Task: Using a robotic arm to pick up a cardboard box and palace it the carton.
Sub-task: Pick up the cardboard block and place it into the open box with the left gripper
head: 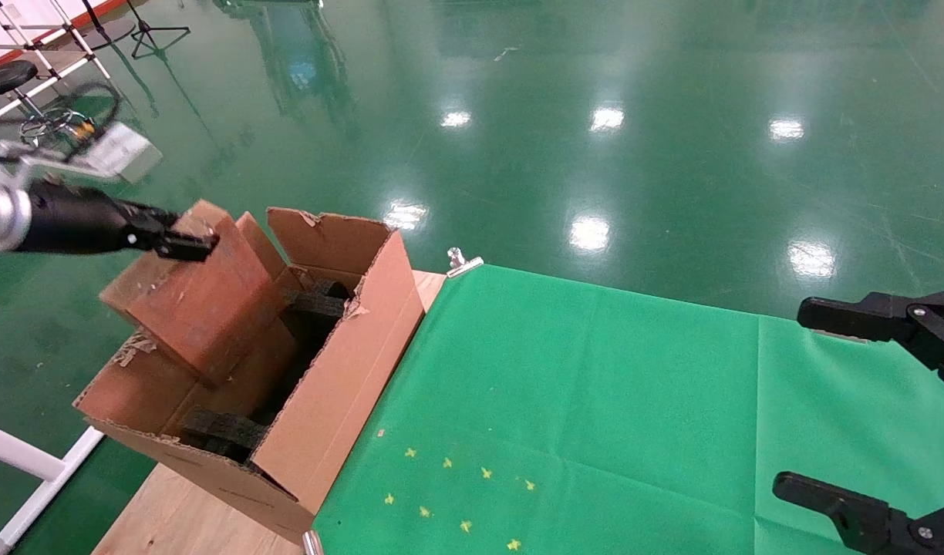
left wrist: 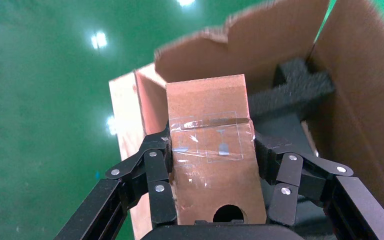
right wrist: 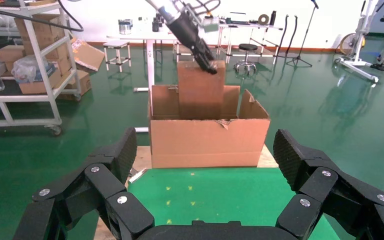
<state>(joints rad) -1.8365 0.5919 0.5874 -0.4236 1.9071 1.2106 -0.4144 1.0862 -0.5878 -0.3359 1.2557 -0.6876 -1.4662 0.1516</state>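
Observation:
My left robotic arm [head: 1,216] comes in from the far left. Its black gripper [head: 180,240] is shut on the top end of the small brown cardboard box [head: 202,308]. The box hangs tilted, its lower end down between the carton's flaps. The large carton [head: 341,362] stands at the table's left edge with black foam blocks [head: 318,302] inside. In the left wrist view the gripper [left wrist: 212,147] clamps the taped box [left wrist: 205,100] on both sides above the carton [left wrist: 360,100]. My right gripper [head: 792,398] is open and empty at the right edge; it also shows in the right wrist view [right wrist: 206,150].
A green cloth [head: 595,401] covers the wooden table, with yellow star marks [head: 449,493] near the front. A metal clip [head: 463,262] holds its far corner. A white frame [head: 25,462] stands left of the table. Shelves [right wrist: 30,60] and stools stand far behind.

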